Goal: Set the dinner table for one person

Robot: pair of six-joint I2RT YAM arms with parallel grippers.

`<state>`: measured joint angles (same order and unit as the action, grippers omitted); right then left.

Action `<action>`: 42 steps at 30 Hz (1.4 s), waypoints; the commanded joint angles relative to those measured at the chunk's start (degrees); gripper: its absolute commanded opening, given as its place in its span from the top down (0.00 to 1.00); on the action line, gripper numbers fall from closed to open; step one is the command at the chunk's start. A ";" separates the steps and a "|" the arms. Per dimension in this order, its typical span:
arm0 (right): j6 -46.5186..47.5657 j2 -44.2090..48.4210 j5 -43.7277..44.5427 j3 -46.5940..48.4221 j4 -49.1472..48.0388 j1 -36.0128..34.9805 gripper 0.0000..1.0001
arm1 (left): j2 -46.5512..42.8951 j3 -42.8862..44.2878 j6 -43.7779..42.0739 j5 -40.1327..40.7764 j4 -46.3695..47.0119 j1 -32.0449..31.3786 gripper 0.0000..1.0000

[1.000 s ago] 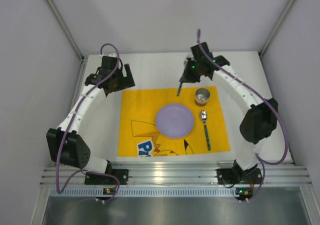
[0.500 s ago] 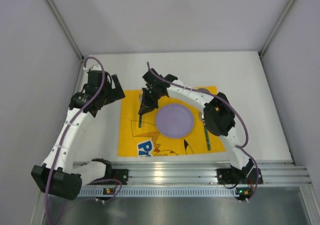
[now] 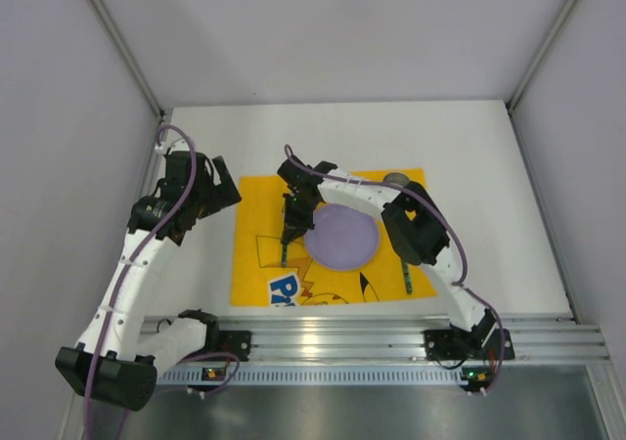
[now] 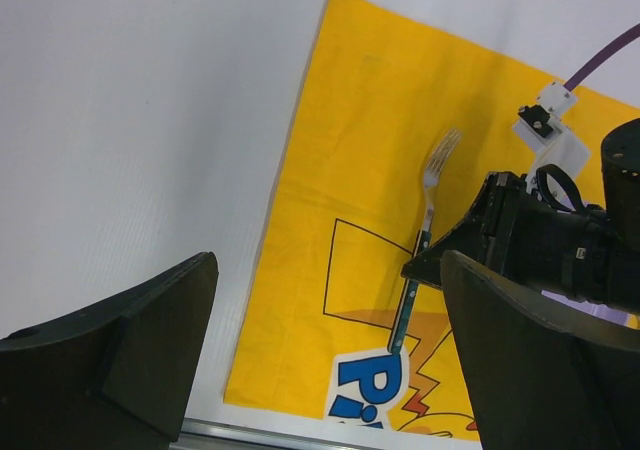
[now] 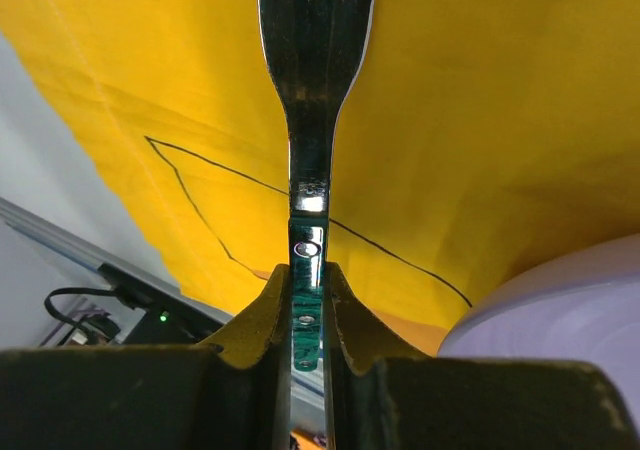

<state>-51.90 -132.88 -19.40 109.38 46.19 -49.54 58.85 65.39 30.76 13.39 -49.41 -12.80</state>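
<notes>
My right gripper (image 3: 291, 221) is shut on the green handle of a fork (image 3: 286, 248), holding it low over the yellow mat (image 3: 252, 264), just left of the purple plate (image 3: 340, 237). In the right wrist view the pads (image 5: 262, 315) pinch the handle and the tines (image 5: 313, 0) point away, with the plate's edge (image 5: 570, 310) at the right. The left wrist view shows the fork (image 4: 428, 210) lengthwise on the mat (image 4: 330, 270). My left gripper (image 3: 210, 192) is open and empty above the white dinner table (image 3: 469, 147), left of the mat.
A spoon with a green handle (image 3: 405, 270) lies right of the plate, partly under my right arm. A metal cup (image 3: 396, 179) stands at the mat's back right corner, mostly hidden. An aluminium rail (image 3: 333, 340) runs along the near edge.
My right arm has carried the fork from the back of the mat across to the left of the plate and lowered it. My left arm has pulled back toward the left.
</notes>
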 commanded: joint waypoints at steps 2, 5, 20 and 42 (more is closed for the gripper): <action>2.59 -0.89 0.94 0.48 1.88 -1.26 0.98 | -0.84 0.27 0.88 0.32 0.28 0.23 0.02; 3.64 -0.72 1.47 1.35 2.76 -1.35 0.79 | -0.49 0.36 0.96 0.32 0.63 0.23 0.02; 14.72 11.04 8.05 10.06 6.45 -1.70 0.47 | 4.96 7.04 -5.44 9.00 5.54 0.23 0.01; 33.00 68.60 36.78 -27.27 -10.40 -1.70 0.00 | 22.44 -45.17 -25.48 4.55 98.44 4.79 0.01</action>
<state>-22.13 -72.18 7.75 89.34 40.62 -50.54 79.50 17.93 6.07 19.99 32.51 -9.54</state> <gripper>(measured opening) 0.992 0.985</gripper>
